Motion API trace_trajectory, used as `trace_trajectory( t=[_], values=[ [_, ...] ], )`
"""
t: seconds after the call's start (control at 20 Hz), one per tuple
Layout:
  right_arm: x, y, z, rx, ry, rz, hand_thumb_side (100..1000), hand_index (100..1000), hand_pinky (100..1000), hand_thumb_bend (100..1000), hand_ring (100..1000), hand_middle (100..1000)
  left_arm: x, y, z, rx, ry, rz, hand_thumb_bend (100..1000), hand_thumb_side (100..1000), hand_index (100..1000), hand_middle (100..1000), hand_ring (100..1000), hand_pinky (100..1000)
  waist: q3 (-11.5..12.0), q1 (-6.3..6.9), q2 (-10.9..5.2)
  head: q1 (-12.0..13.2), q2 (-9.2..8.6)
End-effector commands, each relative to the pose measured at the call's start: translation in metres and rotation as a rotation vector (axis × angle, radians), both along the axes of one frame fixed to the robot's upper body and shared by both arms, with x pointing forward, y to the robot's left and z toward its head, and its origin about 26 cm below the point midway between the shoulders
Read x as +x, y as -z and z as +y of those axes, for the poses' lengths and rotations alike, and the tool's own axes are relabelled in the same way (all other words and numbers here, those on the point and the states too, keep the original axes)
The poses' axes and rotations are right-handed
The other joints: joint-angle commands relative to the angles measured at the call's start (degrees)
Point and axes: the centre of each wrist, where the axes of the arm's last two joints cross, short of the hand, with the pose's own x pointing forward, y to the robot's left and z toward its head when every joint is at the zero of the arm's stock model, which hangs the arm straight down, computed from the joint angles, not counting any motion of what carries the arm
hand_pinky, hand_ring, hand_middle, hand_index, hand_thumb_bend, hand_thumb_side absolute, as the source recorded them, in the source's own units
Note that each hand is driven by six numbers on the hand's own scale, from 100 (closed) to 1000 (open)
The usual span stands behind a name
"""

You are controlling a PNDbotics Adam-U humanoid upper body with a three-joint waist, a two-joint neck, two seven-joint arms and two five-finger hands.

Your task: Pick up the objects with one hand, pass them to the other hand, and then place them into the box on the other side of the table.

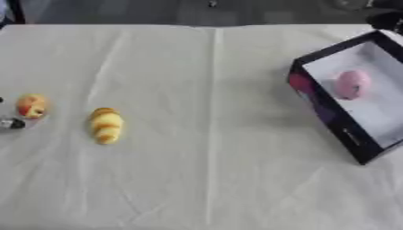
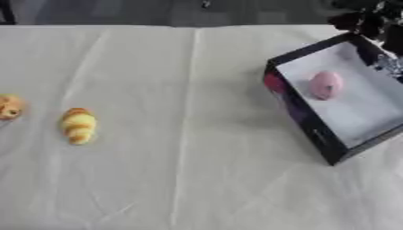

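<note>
At the far left edge, a small silver and black part of the left hand (image 1: 11,123) shows just beside a round red and yellow fruit (image 1: 32,106); whether its fingers are spread or curled cannot be told. A little to the right lies a yellow and orange striped croissant (image 1: 105,125) on the white cloth (image 1: 212,179) covering the desk. Well apart, on the right side, a black box (image 1: 334,130) sits askew with a pink egg-shaped object (image 1: 352,84) inside it. The right hand (image 2: 370,22) appears dark at the upper right corner above the box; its fingers cannot be made out.
</note>
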Motion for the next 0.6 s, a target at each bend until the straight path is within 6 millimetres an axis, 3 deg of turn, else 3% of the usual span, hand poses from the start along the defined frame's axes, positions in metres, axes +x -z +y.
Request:
trace_trajectory(
  t=[0.05, 0.6],
  values=[
    [0.0, -0.012, -0.002, -0.027, 0.002, -0.03, 314, 1000, 1000, 100, 964, 1000, 0.002, -0.015, 0.006, 0.02, -0.012, -0.028, 705, 262, 751, 748, 838, 877, 0.0, 0.18, -1.39, 0.1, -0.14],
    [0.002, -0.008, -0.003, -0.043, 0.004, -0.037, 295, 1000, 1000, 100, 963, 1000, 0.012, -0.014, -0.009, -0.004, -0.008, -0.075, 638, 253, 752, 743, 833, 872, -0.2, -0.03, -1.32, 0.5, -0.14]
  ],
)
